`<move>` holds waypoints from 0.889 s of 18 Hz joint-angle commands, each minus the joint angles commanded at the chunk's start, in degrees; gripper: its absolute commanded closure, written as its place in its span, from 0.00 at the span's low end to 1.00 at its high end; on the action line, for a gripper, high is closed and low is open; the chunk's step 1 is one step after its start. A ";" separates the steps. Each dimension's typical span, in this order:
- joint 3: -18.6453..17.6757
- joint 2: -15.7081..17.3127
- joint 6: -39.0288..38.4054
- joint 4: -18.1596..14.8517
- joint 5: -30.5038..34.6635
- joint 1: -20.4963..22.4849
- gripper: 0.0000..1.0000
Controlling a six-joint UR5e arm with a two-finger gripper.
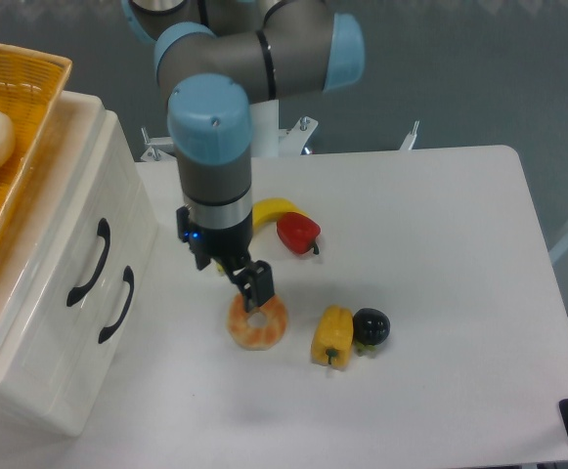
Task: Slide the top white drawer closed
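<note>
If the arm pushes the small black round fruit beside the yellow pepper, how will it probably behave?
The black fruit looks nearly spherical, so it would likely roll freely on the smooth table. It touches the yellow pepper, which may block rolling leftward. Its glossy skin suggests hard plastic, probably light and slippery.
</note>
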 joint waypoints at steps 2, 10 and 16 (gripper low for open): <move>-0.61 1.23 7.03 -0.18 2.13 1.50 0.00; -2.02 5.10 18.45 -0.88 -6.48 13.18 0.00; -3.16 6.86 31.22 -2.54 -9.64 19.95 0.00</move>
